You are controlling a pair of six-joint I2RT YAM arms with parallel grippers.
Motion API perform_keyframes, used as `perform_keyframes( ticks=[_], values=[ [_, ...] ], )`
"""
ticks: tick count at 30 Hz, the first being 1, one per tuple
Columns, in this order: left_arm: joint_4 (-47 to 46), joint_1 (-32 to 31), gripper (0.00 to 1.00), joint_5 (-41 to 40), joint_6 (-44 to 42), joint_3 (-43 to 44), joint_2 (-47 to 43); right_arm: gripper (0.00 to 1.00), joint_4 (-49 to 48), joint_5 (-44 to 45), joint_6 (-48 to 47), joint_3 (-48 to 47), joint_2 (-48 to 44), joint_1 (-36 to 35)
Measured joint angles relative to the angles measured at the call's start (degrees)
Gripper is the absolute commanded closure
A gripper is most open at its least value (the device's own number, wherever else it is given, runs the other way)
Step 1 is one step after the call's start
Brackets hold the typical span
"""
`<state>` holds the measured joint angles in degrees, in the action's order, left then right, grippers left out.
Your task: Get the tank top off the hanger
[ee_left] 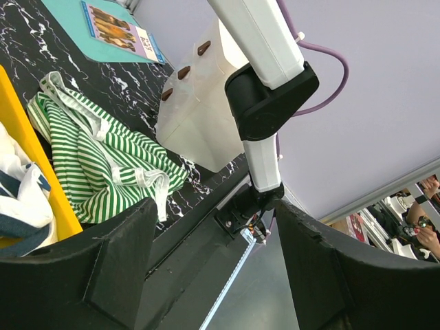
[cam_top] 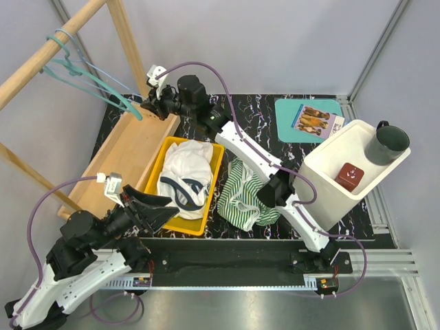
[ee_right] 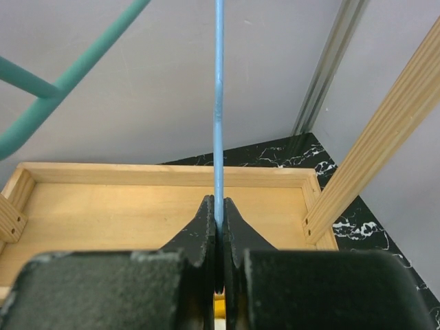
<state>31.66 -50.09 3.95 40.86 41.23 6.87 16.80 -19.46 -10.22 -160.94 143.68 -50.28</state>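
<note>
A green-and-white striped tank top [cam_top: 240, 194] [ee_left: 96, 165] lies crumpled on the black table, off any hanger. A thin blue hanger [cam_top: 103, 74] [ee_right: 218, 103] and a teal hanger [cam_top: 89, 81] [ee_right: 41, 103] hang bare from the wooden rail [cam_top: 41, 58]. My right gripper [cam_top: 146, 104] [ee_right: 217, 206] is shut on the blue hanger's lower wire, above the wooden tray [ee_right: 137, 206]. Low at the front left, my left gripper [cam_top: 163, 210] [ee_left: 214, 210] stands open and empty, beside the yellow bin's near corner.
The yellow bin [cam_top: 214, 180] holds a white garment [cam_top: 184, 175]. At the right stands a white tub [cam_top: 330, 179] with a dark mug [cam_top: 386, 143] and a red item [cam_top: 350, 175]. A teal mat [cam_top: 289, 113] with a picture card lies behind it. A wooden rack post [cam_top: 127, 41] rises by the right gripper.
</note>
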Motion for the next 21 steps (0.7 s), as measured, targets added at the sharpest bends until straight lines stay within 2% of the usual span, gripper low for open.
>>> perform_keyframes(
  ticks=[2, 3, 4, 6, 7, 10, 11, 16, 21],
  values=[
    [0.24, 0.00, 0.27, -0.07, 0.13, 0.02, -0.04, 0.98, -0.55, 0.28, 0.42, 0.37, 0.11, -0.17],
    [0.35, 0.00, 0.27, -0.07, 0.13, 0.02, -0.04, 0.92, -0.90, 0.46, 0.68, 0.50, 0.11, -0.26],
    [0.50, 0.00, 0.27, -0.07, 0.15, 0.02, -0.04, 0.73, -1.31, 0.74, 0.94, 0.68, 0.07, -0.33],
    [0.72, 0.00, 0.27, -0.04, 0.15, 0.07, 0.04, 0.57, -2.21, 1.36, 2.03, 2.21, -0.33, -0.39],
    [0.92, 0.00, 0.27, -0.04, 0.17, 0.11, 0.09, 0.44, -2.21, 2.01, 2.45, 3.72, -0.85, -0.44],
    [1.29, 0.00, 0.27, -0.02, 0.28, 0.22, 0.11, 0.21, -2.08, 3.96, 4.24, 9.09, -3.17, -0.44],
    [1.29, 0.00, 0.27, -0.02, 0.37, 0.22, 0.13, 0.01, -1.84, 4.52, 4.92, 11.28, -4.28, -0.44],
    [1.42, 0.00, 0.27, 0.00, 0.98, 0.22, 1.20, 0.00, -0.48, 8.20, 7.65, 23.43, -13.07, -0.46],
    [1.25, 0.00, 0.26, -0.07, 1.44, -0.57, 3.34, 0.00, -0.52, 14.10, 10.12, 41.40, -29.62, -0.46]
  ],
)
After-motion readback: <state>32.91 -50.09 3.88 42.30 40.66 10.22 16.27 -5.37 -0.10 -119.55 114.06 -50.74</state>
